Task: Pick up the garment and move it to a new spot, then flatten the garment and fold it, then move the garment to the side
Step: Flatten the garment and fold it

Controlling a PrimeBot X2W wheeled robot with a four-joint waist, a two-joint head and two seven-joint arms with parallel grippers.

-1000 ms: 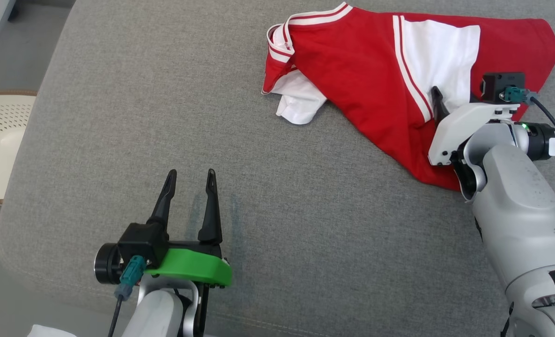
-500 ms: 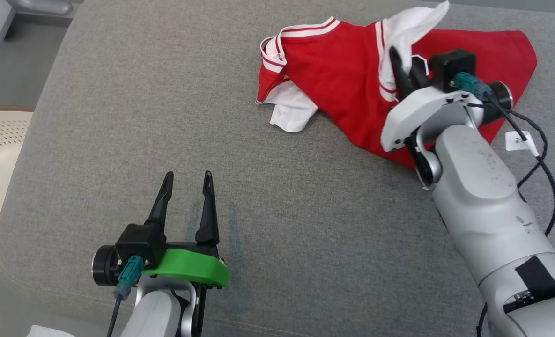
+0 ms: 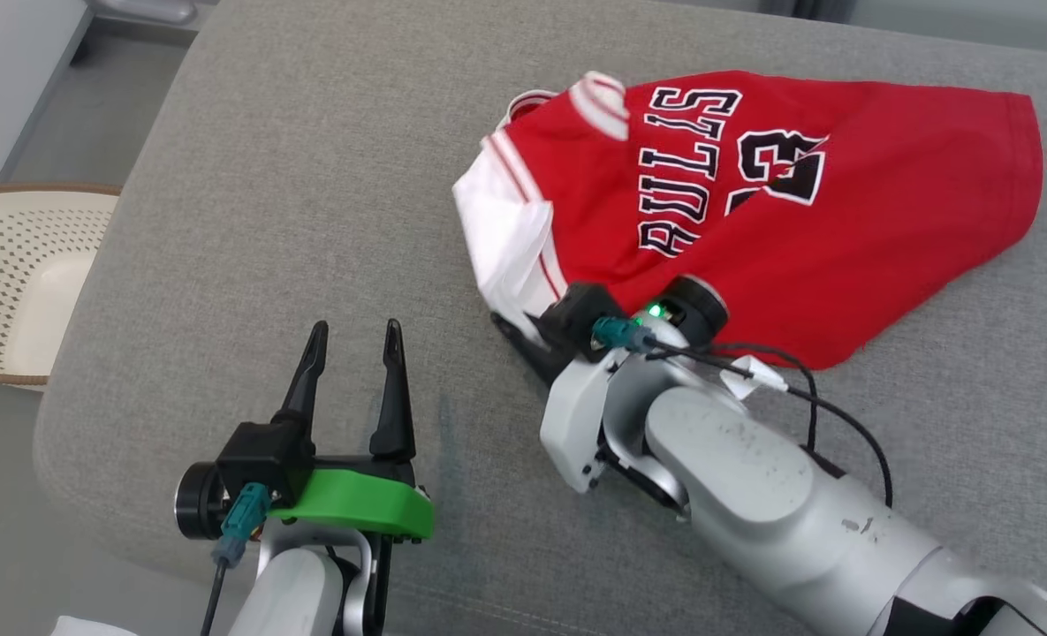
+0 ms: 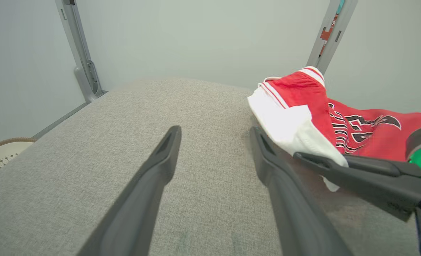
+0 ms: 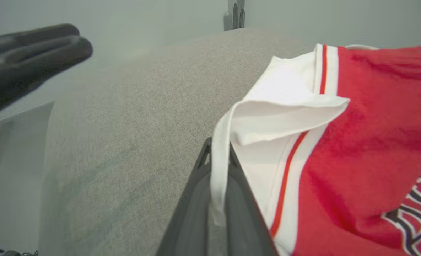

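The garment [image 3: 841, 230] is a red jersey with black lettering and a white sleeve, lying rumpled on the grey cushion [image 3: 311, 177] at upper right. My right gripper [image 3: 507, 329] is at its near-left edge, shut on the white sleeve hem. In the right wrist view the hem of the garment [image 5: 338, 142] runs pinched between the closed fingers of that gripper [image 5: 217, 147]. My left gripper [image 3: 352, 340] stands open at lower left, nothing between its fingers, well apart from the cloth. In the left wrist view the open left gripper [image 4: 214, 135] has the garment [image 4: 302, 103] to its right.
A cream perforated basket [image 3: 11, 283] sits on the floor beyond the cushion's left edge. Grey metal posts [image 4: 82, 53] rise behind the cushion. Bare cushion lies left of and in front of the garment. The right arm's cable [image 3: 823, 406] trails over the cushion.
The right gripper closed on the white sleeve, lifted it and pulled it leftward and nearer, turning the garment over so its lettering shows. The camera also shifted. The left gripper stayed put.
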